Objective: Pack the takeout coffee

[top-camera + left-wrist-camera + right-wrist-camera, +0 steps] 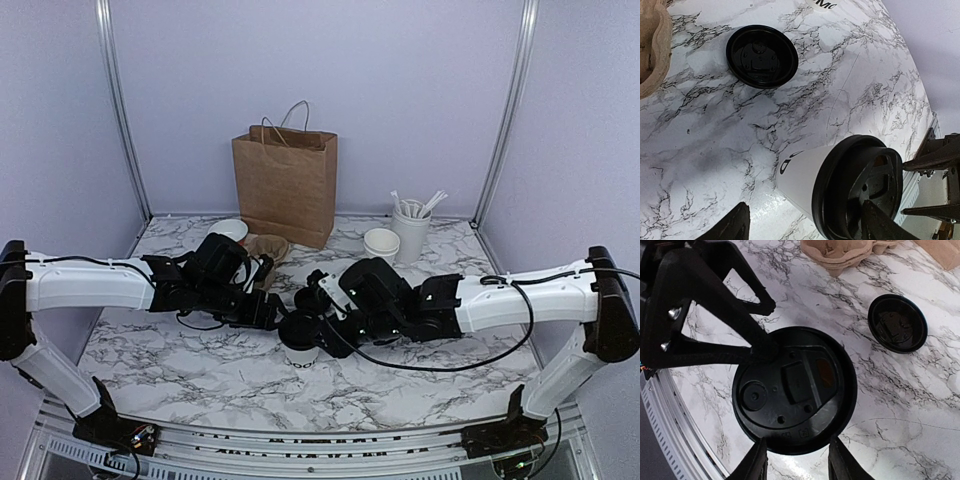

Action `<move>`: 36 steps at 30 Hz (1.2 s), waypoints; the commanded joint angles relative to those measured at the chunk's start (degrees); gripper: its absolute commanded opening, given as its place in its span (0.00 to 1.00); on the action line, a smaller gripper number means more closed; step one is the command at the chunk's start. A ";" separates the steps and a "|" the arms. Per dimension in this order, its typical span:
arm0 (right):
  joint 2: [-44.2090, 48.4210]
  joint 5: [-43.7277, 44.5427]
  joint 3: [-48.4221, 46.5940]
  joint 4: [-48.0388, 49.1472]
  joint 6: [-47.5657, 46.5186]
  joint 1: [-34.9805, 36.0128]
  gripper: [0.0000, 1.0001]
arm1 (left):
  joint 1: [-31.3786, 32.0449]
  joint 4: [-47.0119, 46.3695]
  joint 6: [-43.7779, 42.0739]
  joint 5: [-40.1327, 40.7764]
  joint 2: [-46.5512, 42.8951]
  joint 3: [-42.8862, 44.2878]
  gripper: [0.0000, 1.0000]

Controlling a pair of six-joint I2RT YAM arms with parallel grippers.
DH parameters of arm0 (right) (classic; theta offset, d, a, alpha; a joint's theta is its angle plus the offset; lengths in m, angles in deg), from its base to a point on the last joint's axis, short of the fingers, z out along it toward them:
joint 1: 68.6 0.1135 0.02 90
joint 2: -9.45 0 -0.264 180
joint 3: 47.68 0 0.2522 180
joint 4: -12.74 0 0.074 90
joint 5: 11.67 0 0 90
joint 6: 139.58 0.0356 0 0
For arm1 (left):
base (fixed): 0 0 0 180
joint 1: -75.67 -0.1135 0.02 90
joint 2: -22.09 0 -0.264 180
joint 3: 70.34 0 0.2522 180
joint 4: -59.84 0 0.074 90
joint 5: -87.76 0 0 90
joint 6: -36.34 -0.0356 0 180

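1. Top view: I see a marble table [180,370] with both arms reaching in to meet at the centre. The takeout cup [301,356], white with dark lettering, stands upright just below the middle of the frame, with its black lid [296,332] on top. The left gripper [268,308] comes at it from the left and the right gripper [306,318] from the right. Together they crowd the lid and hide only its edges. At upper centre stands a brown paper bag [285,185], with a pulp carrier [268,248] lying in front of it. To the right, a cup of stirrers [410,232] sits beside a stack of white cups [381,244].

2. Left wrist view: The takeout cup fills the lower right, its lid turned toward the camera. The left gripper's fingers [735,225] are spread wide at the bottom edge. One is well clear of the cup and the other crosses in front of the lid. A spare black lid [762,56] lies flat on the marble at upper centre. The carrier's edge shows at upper left.

3. Right wrist view: The black lid sits in the centre, seen from above. The right gripper's fingers [752,465] stand apart at the bottom edge, over the lid's near rim. I cannot tell whether they press on it. One left finger slants in from the upper left, its tip touching the lid's top. The spare black lid lies at upper right and the carrier at the top edge.
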 commanded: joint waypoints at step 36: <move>-3.20 -5.53 0.50 -4.11 16.58 -5.83 0.51 | 1.00 0.47 0.90 0.92 0.83 -1.44 0.76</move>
